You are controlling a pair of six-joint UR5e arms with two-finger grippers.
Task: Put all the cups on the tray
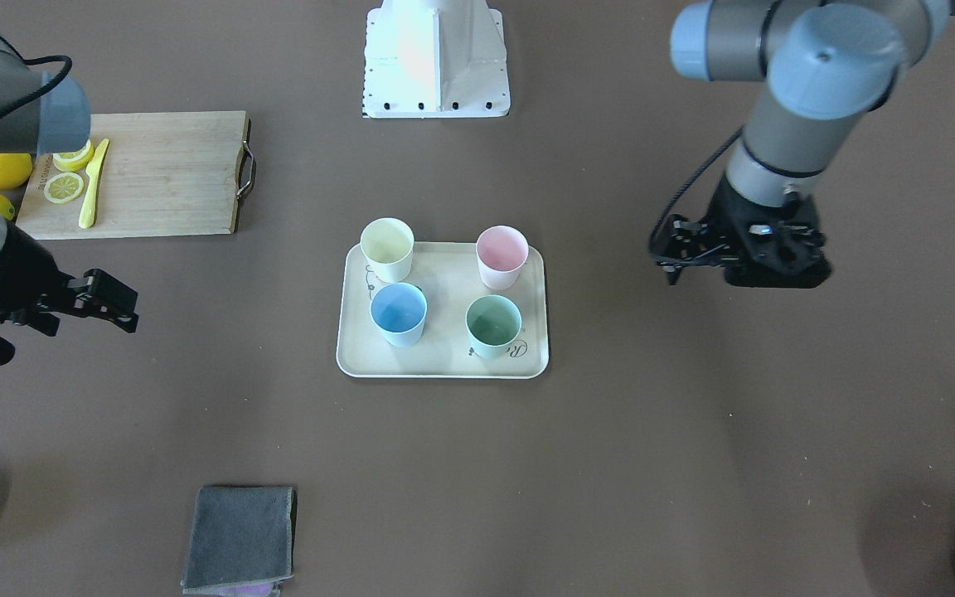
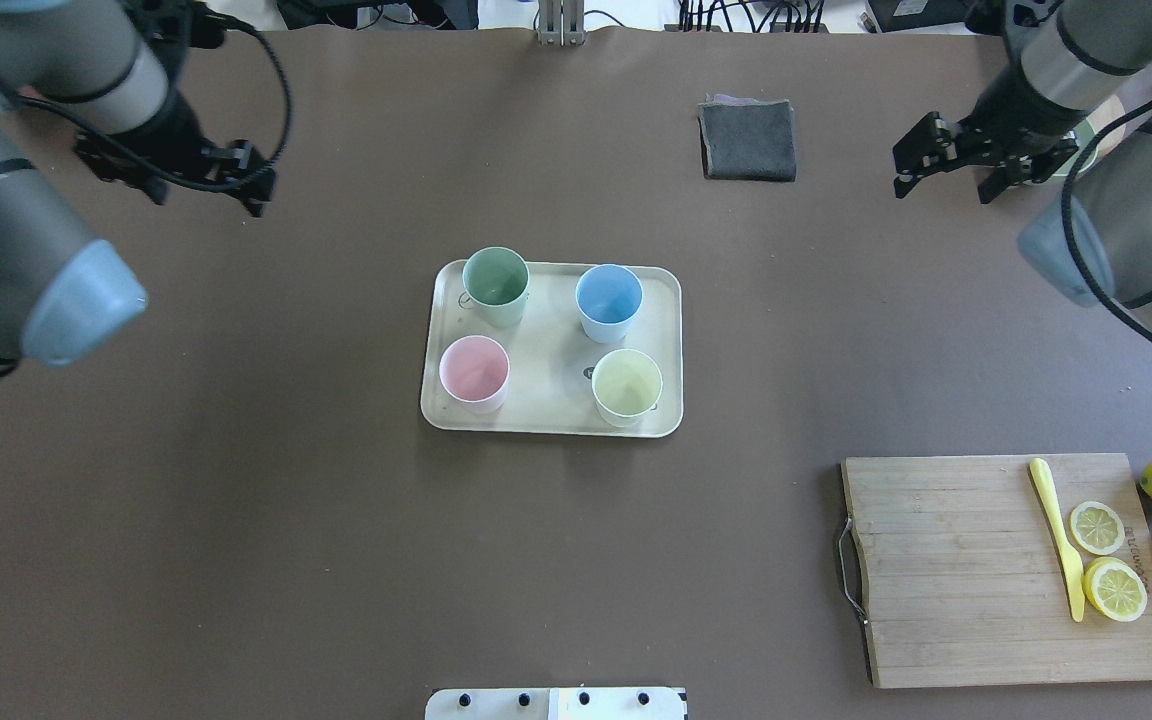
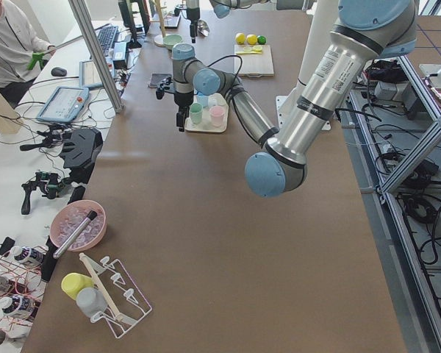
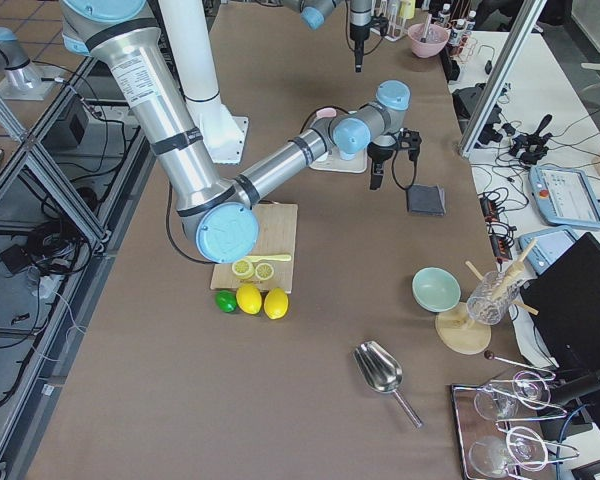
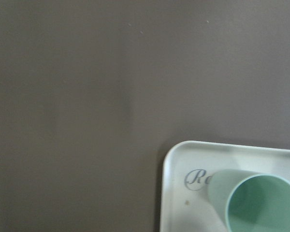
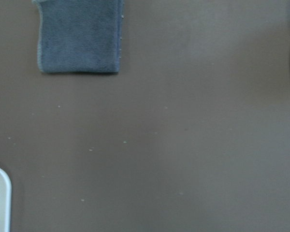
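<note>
Four cups (image 2: 609, 300) on tray (image 2: 548, 345), script (image 5: 195, 179) half-covered

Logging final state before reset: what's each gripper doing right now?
Left gripper: open, holding nothing.
Right gripper: open, holding nothing.

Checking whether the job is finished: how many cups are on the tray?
4 on the tray: green cup far-left, blue cup far-right, pink cup near-left, yellow cup near-right, seen overhead.
</note>
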